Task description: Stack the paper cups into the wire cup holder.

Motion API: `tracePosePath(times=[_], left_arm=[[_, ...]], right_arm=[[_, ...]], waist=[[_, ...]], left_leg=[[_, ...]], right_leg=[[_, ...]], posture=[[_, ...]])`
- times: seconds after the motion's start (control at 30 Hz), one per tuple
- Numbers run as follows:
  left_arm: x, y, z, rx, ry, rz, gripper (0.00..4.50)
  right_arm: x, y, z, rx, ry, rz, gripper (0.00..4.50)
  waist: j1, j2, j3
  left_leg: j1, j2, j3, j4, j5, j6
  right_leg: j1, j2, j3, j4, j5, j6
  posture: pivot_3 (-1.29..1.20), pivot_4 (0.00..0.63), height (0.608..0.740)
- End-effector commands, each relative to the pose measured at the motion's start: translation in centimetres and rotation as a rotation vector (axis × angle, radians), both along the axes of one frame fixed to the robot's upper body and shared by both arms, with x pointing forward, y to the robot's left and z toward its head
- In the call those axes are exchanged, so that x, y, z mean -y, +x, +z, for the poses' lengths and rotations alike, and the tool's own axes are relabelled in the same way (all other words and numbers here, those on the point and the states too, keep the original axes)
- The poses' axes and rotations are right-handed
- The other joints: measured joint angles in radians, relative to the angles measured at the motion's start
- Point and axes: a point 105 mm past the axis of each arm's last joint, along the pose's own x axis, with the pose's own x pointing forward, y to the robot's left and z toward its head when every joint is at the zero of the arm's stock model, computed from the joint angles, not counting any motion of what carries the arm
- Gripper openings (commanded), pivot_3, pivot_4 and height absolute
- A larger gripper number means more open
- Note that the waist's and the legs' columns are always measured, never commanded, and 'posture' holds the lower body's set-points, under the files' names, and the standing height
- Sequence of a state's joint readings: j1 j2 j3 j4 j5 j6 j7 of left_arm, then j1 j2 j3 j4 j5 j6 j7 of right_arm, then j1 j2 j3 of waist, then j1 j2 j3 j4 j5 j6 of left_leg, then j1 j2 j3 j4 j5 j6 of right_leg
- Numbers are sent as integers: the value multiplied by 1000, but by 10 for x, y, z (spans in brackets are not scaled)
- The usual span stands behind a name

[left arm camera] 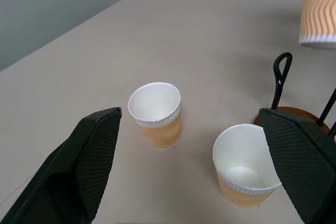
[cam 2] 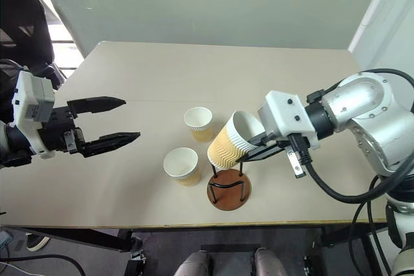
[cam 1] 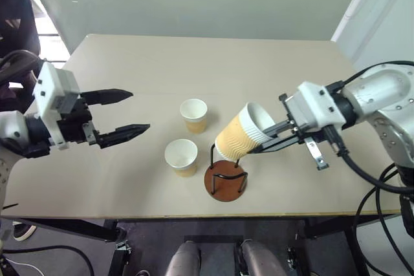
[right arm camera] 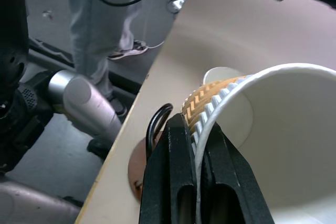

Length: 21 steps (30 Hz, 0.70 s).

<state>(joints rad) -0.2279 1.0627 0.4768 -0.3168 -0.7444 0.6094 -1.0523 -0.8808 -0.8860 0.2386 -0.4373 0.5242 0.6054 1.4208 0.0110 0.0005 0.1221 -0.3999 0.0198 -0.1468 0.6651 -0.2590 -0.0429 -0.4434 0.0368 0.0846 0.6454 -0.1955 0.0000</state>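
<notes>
Near the table's (cam 1: 129,192) front edge, about midway along it: wire cup holder (cam 1: 226,178), reddish-brown disc base flat on the top, thin black loops upright. Held tilted above it, base lowest and mouth turned up toward the right side: one ridged paper cup (cam 1: 242,132), its rim wall pinched between the closed black fingers of the right gripper (cam 1: 266,144), one finger inside the cup, one outside. Possibly touching the nearest wire loop with its base, hard to tell. Just left of the holder, close to the front edge: second cup (cam 1: 181,157), upright, mouth open. A little further back toward the table's middle: third cup (cam 1: 193,116), also upright, apart from its neighbour. Over the left edge: left gripper (cam 1: 125,114), fingers spread wide, holding nothing, pointed toward the two standing cups.
</notes>
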Motion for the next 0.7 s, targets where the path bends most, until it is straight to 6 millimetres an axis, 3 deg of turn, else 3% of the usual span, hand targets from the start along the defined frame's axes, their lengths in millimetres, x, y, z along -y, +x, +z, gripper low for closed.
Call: tracePosePath(times=[0.03,0.17,0.53,0.63,0.7], left_arm=[[1,-6,10,48,13,1,4500],[1,-9,9,44,15,6,4500],[-1,-13,8,44,14,25,4500],[-1,-14,8,45,14,28,4500],[-2,-14,8,44,14,29,4500]], right_arm=[[-4,0,-5,43,-31,8,36],[-8,4,-16,51,-63,10,36],[-11,6,-22,71,-89,18,36],[-11,5,-23,75,-95,17,593],[-11,4,-23,74,-97,17,1248]], waist=[[0,0,0],[-1,0,0],[-1,0,0],[-1,0,0],[-1,0,0]], left_leg=[[0,0,0,0,0,0],[0,1,0,0,0,0],[0,1,0,0,0,0],[0,1,0,0,0,0],[0,1,0,0,0,0]], right_leg=[[0,0,0,0,0,0],[0,0,0,0,0,0],[0,0,0,0,0,0],[0,0,0,0,0,0],[0,0,-1,0,0,0]], posture=[[0,150,740],[0,150,740],[0,150,740],[0,150,740],[0,150,740]])
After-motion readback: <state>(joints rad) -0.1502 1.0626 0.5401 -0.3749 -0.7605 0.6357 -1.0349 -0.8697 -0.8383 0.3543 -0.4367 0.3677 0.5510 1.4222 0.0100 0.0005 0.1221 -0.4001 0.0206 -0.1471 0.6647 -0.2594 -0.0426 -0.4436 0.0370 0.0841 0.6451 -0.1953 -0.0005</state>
